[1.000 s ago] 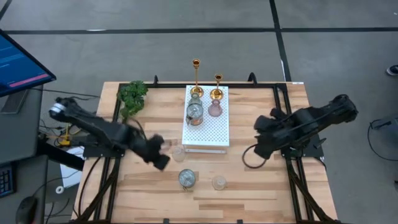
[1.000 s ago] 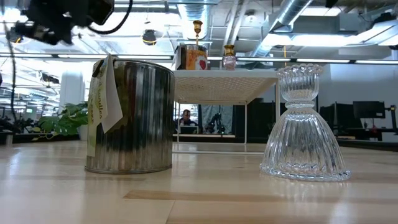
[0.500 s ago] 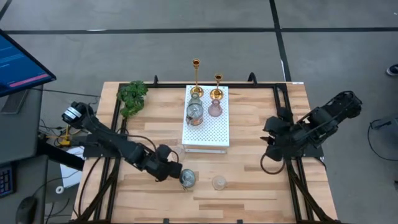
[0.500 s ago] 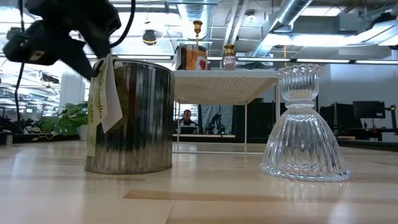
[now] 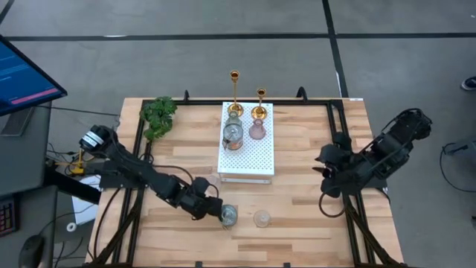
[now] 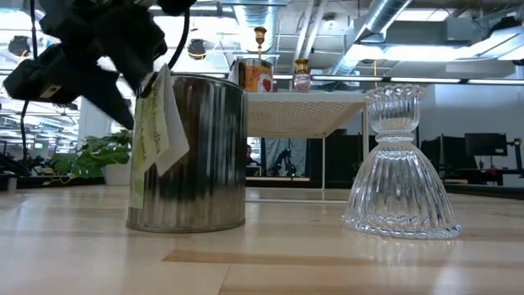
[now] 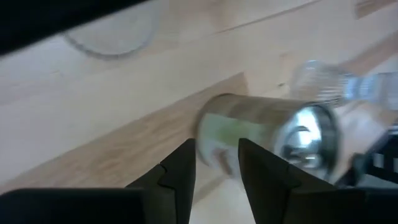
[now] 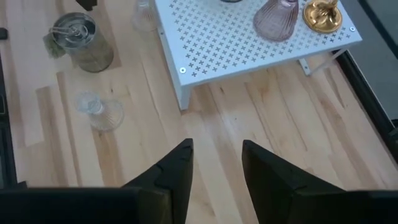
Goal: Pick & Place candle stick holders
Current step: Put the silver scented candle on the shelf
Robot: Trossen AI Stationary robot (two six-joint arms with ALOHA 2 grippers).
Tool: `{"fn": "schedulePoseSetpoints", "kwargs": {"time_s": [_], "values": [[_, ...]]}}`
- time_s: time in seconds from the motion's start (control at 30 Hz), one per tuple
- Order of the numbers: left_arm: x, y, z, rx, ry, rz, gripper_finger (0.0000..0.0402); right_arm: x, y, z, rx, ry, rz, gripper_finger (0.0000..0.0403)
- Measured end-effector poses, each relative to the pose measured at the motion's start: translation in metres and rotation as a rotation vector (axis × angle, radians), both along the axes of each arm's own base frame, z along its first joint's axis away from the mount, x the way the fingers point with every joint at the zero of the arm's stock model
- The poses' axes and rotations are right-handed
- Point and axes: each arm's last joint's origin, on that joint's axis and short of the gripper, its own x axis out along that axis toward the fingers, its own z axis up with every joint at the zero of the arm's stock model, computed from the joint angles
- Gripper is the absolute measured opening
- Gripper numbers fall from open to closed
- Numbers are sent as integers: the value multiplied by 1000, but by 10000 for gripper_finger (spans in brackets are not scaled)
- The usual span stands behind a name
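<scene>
A silvery tin holder (image 5: 227, 215) with a paper tag stands on the surface (image 5: 297, 231). The left claw (image 5: 212, 208) touches it, fingers parted; the right claw (image 8: 214, 163) hangs open.

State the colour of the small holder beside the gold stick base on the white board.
Pinkish glass holder; the right wrist view shows it best.

- Left arm (image 5: 137, 173): dark, slim jointed links, with a pale round cap at its base joint (silvery-white).
- Right arm (image 5: 375, 152): the same dark build, bulkier housings, a black cable looping beneath.
- Fingers (image 8: 177, 171): matte black, angular, with stepped inner edges.
</scene>
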Motion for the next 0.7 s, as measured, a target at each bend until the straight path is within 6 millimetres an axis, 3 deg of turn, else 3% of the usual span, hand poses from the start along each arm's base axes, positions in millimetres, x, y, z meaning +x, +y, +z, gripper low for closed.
{"fn": "schedulePoseSetpoints", "kwargs": {"time_s": [0.1, 0.3, 0.43, 0.6, 0.7], "values": [[-4, 3, 11, -24, -40, 1, 120, 0, 0, 0, -2, -1, 1, 128], [-18, 13, 53, -80, -196, 27, 119, 0, 0, 0, -9, 1, 10, 128], [-10, 12, 63, -125, -186, -8, 113, 0, 0, 0, -8, 1, 8, 129], [6, 7, 91, -173, -197, -89, 103, 0, 0, 0, -10, 2, 11, 129], [3, 12, 93, -108, -72, -81, 97, 0, 0, 0, -17, 5, 20, 129]]}}
